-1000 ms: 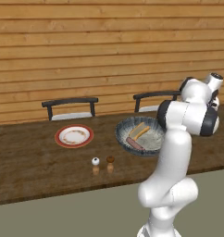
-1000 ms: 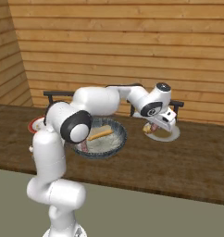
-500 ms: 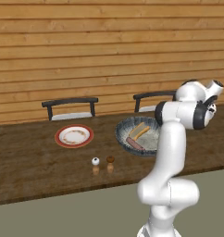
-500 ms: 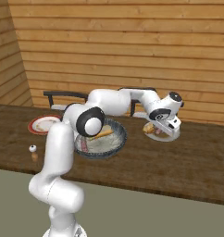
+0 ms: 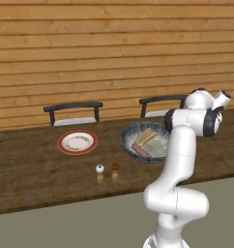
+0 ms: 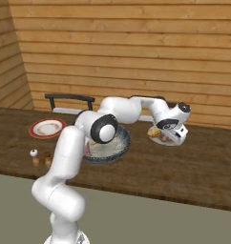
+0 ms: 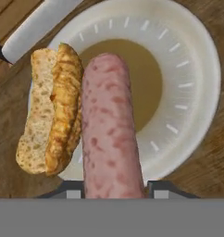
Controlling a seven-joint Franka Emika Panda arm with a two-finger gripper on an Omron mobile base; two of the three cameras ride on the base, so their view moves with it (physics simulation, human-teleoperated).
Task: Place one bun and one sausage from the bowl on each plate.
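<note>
A sausage is clamped between the jaws of the gripper and held over the white plate, which sits near the table's far edge. A bun is lying on that plate's rim, just beside the sausage. The bowl, with a bun and a sausage inside, is set at mid-table. The red plate is placed well apart, toward the left end. Two shakers are stood near the front edge.
</note>
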